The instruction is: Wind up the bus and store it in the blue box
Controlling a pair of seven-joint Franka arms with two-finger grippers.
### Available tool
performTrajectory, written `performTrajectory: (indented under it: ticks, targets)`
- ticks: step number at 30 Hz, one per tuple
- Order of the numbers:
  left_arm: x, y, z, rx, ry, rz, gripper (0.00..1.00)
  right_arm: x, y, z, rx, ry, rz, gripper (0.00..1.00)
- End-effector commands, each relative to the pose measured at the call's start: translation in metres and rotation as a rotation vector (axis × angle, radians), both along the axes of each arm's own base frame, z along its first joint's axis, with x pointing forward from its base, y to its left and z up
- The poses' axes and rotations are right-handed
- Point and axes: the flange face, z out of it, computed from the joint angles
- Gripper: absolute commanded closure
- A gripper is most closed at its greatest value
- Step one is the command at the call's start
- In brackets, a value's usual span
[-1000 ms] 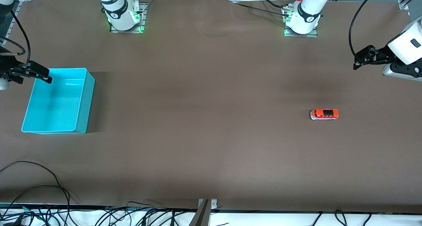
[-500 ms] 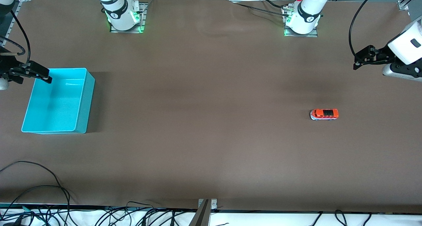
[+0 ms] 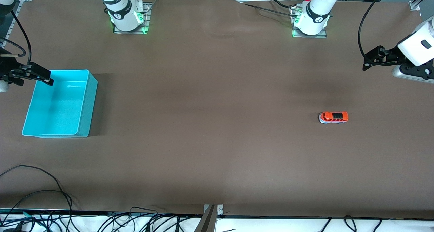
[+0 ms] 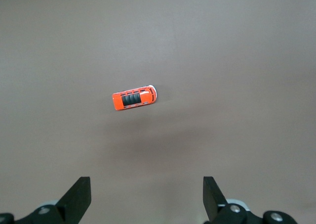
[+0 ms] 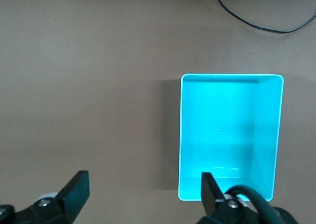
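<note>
bus (image 3: 333, 117) | upright on table, below left gripper (image 4: 147, 200), spread for approach | right gripper (image 5: 140, 197) spread, waiting over blue box (image 3: 57, 103) corner

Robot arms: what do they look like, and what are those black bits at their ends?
Both arms are glossy white rounded tubes with black joint bands, standing on metal base plates that glow green. Black cables run along them. Each ends in a black pincer with two flat, wedge-shaped fingers: the left pincer at the left arm's end of the table, the right pincer over the turquoise plastic box rim.
</note>
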Motion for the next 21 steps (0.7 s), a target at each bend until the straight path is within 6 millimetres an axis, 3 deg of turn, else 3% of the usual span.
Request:
performTrajectory:
  ticks: [1,3,15,21]
  targets:
    - [0.002,-0.003,-0.002,-0.026,0.025,0.001,0.0,0.002,0.001,0.004,0.017,-0.006,-0.01,0.0]
    - [0.004,-0.005,-0.014,-0.028,0.066,-0.002,0.0,0.002,0.001,0.004,0.017,-0.006,-0.01,0.0]
    - [0.003,-0.004,-0.019,-0.039,0.102,-0.016,0.0,0.002,0.0,0.004,0.017,-0.006,-0.01,0.0]
    - [0.006,0.002,-0.025,-0.05,0.107,-0.146,0.0,0.002,0.0,0.004,0.017,-0.006,-0.01,0.0]
